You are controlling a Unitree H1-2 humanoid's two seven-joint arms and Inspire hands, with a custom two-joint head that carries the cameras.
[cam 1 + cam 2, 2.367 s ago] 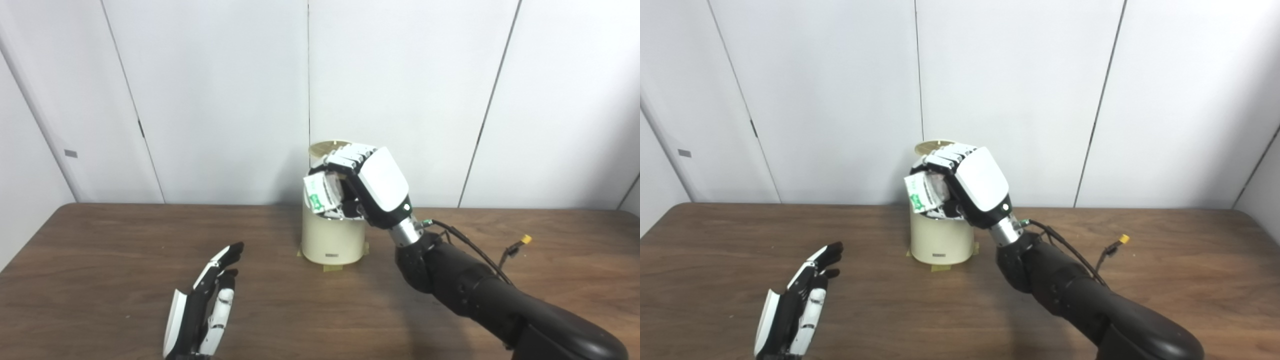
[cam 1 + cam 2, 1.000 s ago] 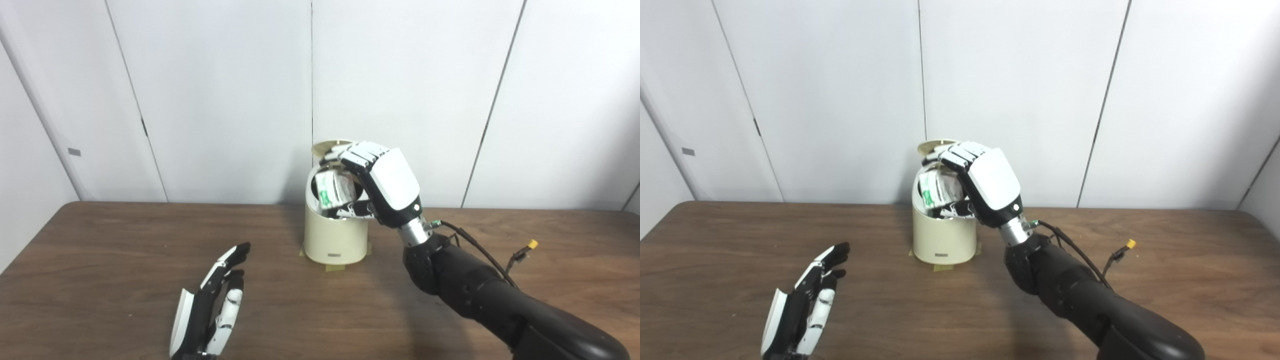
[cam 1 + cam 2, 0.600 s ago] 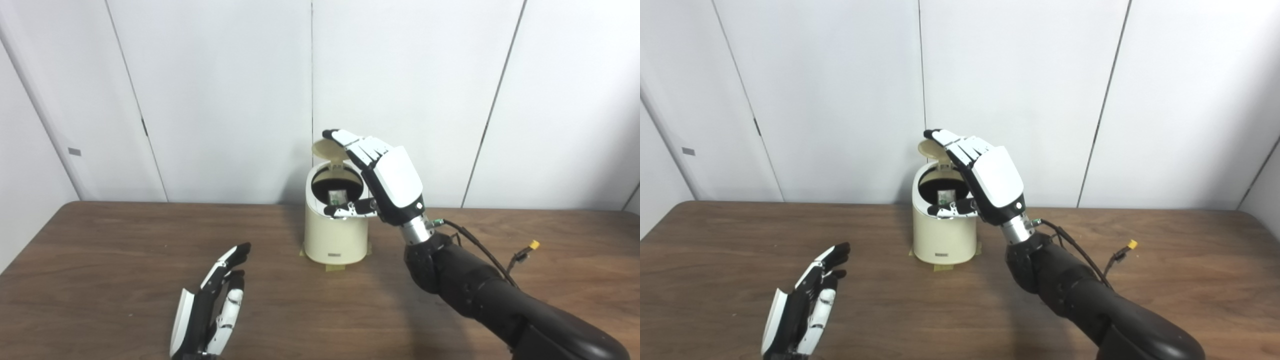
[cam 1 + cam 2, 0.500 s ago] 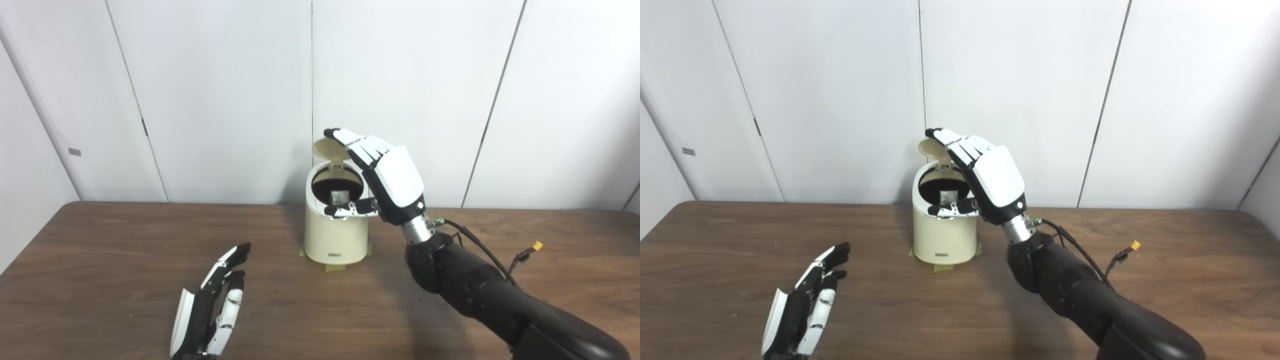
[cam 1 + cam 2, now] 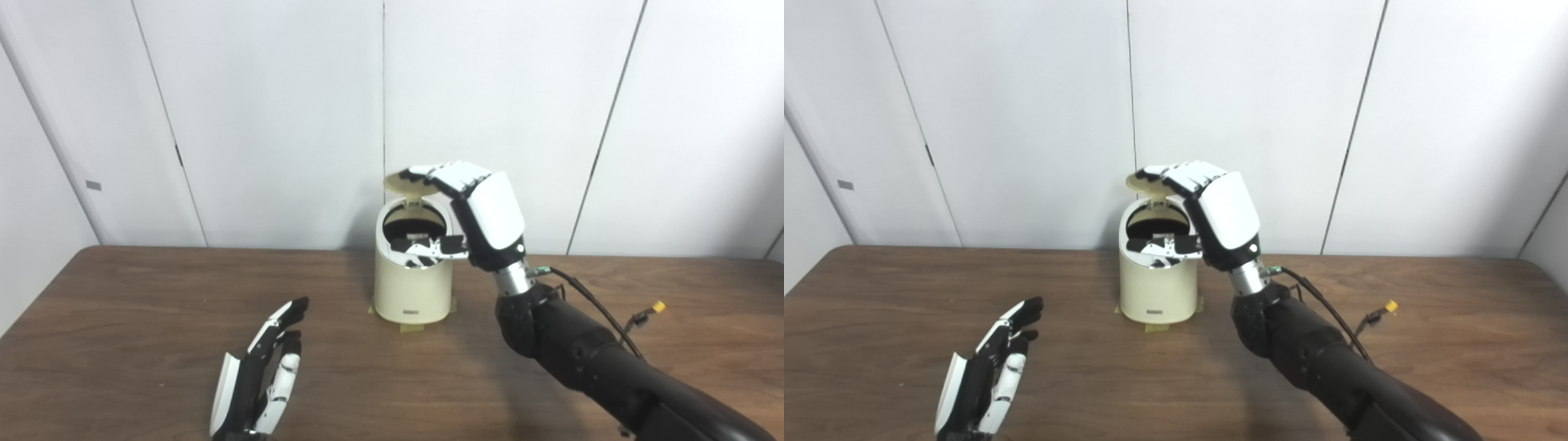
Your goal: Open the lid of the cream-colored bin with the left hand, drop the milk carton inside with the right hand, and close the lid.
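The right hand point(image 5: 484, 217), a glossy white shell over black segmented parts, holds nothing: its fingers point(image 5: 444, 174) are released and curved forward, their dark tips at the top edge of the round cream-coloured plastic lid point(image 5: 404, 185), which stands tipped up at the back of the bin; whether they touch it cannot be told. The thumb point(image 5: 432, 247) reaches across the front of the bin's mouth, just above the rim. Below the fingers, inside the dark opening, a small pale part of the milk carton point(image 5: 418, 236) shows; its shape is hard to make out. The smooth cream-coloured cylindrical bin point(image 5: 410, 291) stands near the far edge of the dark wood-grain worktop point(image 5: 122, 318), about midway along it, with bits of yellowish tape point(image 5: 410, 327) at its foot. The left hand point(image 5: 260, 376), black and white too, rests near the front edge, well apart from the bin, fingers loosely spread and empty.
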